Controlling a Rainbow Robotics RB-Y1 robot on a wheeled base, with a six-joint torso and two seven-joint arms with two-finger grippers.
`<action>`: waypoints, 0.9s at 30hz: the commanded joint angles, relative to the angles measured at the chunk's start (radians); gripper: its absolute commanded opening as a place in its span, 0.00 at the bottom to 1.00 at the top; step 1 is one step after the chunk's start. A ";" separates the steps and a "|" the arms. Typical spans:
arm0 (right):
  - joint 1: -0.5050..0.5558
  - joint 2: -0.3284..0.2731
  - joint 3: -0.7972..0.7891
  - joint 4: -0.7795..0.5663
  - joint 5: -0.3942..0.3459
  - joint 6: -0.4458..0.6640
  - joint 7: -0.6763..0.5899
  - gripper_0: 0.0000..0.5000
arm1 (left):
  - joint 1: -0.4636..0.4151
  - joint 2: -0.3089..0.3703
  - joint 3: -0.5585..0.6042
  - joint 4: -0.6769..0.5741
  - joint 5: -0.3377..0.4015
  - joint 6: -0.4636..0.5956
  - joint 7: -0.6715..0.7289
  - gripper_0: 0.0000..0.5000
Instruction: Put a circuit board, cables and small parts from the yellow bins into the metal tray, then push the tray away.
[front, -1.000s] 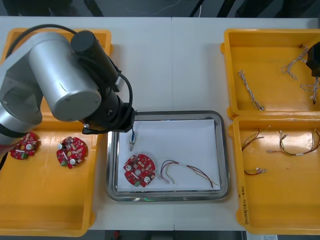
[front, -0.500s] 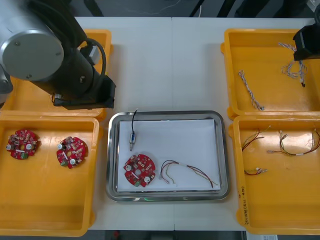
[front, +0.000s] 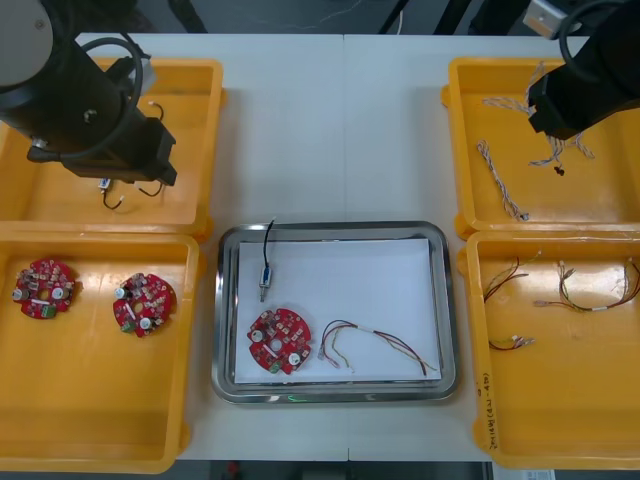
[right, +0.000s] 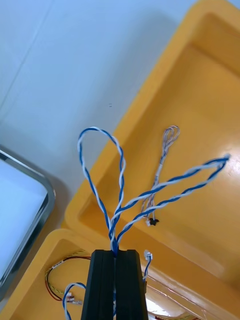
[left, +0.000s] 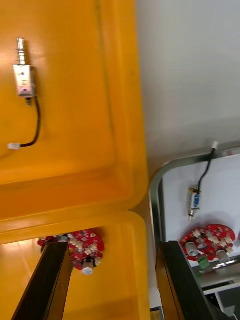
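Fingers (right: 100, 285) of the right gripper (right: 115, 252) pinch tight on a twisted blue and white cable (right: 114, 234), loops held above the far right yellow bin (front: 570, 200). Left gripper (left: 112, 247) hangs spread wide, gripping nothing, over the far left yellow bin (front: 70, 205). Between the bins, the metal tray (front: 330, 228) carries a round red circuit board (front: 279, 341), a small metal part (front: 264, 282) on a black cable (front: 267, 245), and a red and yellow cable (front: 375, 343).

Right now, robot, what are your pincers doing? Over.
Right pincer shut on blue and white cable, above far right bin. Left pincer open, above far left bin. Nothing blocking tray.
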 joint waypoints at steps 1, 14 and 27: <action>-0.005 -0.029 0.066 -0.091 -0.050 0.004 0.043 0.00 | -0.046 0.050 0.064 0.069 -0.040 0.008 -0.062 1.00; -0.005 0.098 0.229 -0.226 0.007 0.004 0.268 0.00 | -0.046 0.062 0.141 0.176 -0.143 0.008 -0.234 1.00; -0.005 0.233 0.331 -0.229 0.091 0.004 0.483 0.00 | -0.045 0.070 0.154 0.257 -0.178 -0.103 -0.319 1.00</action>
